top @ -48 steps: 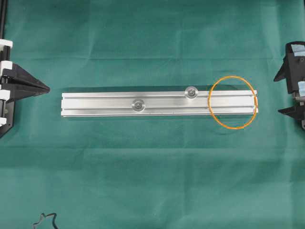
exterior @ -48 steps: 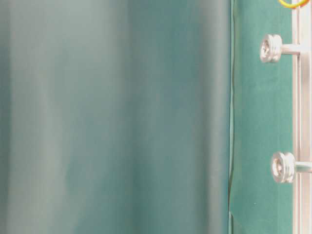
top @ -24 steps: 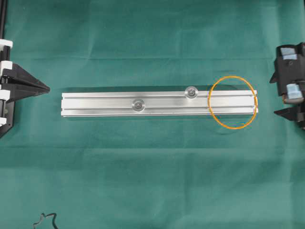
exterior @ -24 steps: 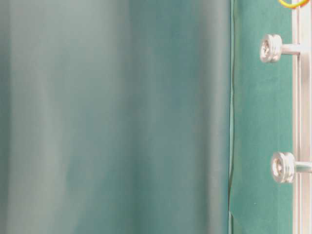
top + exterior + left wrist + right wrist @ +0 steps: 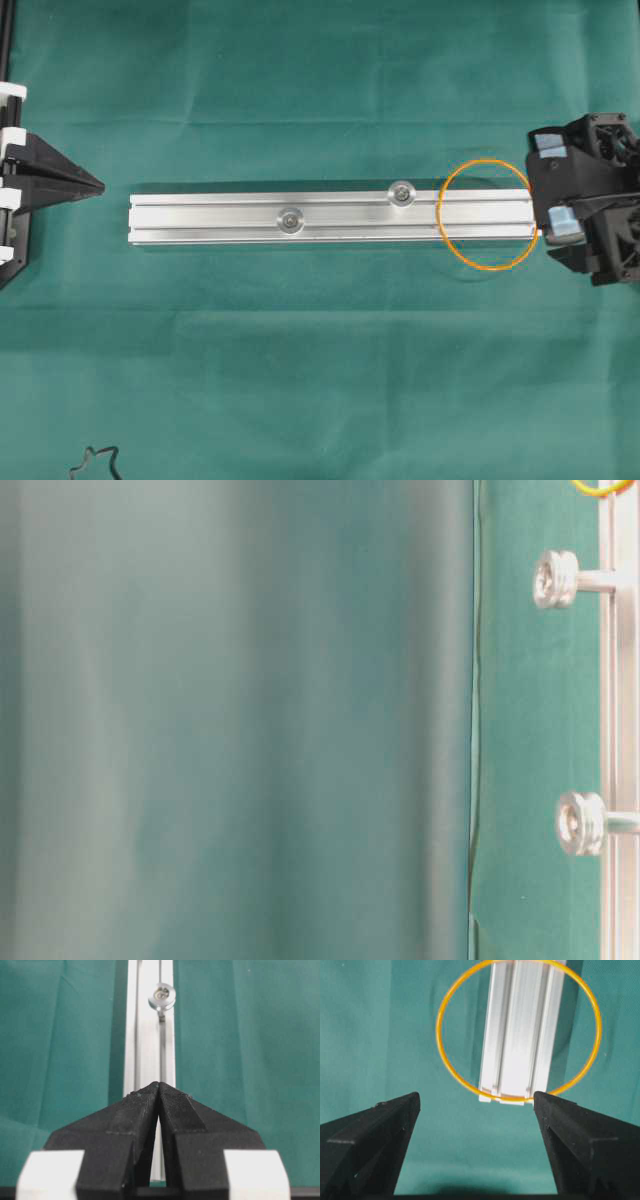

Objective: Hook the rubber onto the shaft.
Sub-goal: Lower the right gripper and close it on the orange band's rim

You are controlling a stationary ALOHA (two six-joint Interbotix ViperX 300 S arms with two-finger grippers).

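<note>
The rubber (image 5: 490, 268), a thin orange loop, lies flat over the right end of the silver rail (image 5: 330, 219). It hangs on neither of the two silver shafts (image 5: 402, 193) (image 5: 290, 219) standing on the rail. My right gripper (image 5: 550, 190) is open just off the rail's right end. In the right wrist view the right gripper (image 5: 476, 1102) has wide jaws framing the rail end (image 5: 522, 1035) and the near arc of the rubber (image 5: 439, 1030), with nothing between them. My left gripper (image 5: 100, 185) is shut and empty, left of the rail, and the left gripper (image 5: 159, 1084) points along the rail at a shaft (image 5: 161, 996).
Green cloth covers the table. A small dark wiry squiggle (image 5: 95, 462) lies at the front left edge. The table-level view shows both shafts (image 5: 556, 578) (image 5: 580, 823) sideways, a sliver of the rubber (image 5: 600, 488) and a cloth edge (image 5: 473, 720).
My right gripper has moved left from the table's right edge up to the rail's right end, still open. The rubber, rail and left gripper have not moved.
</note>
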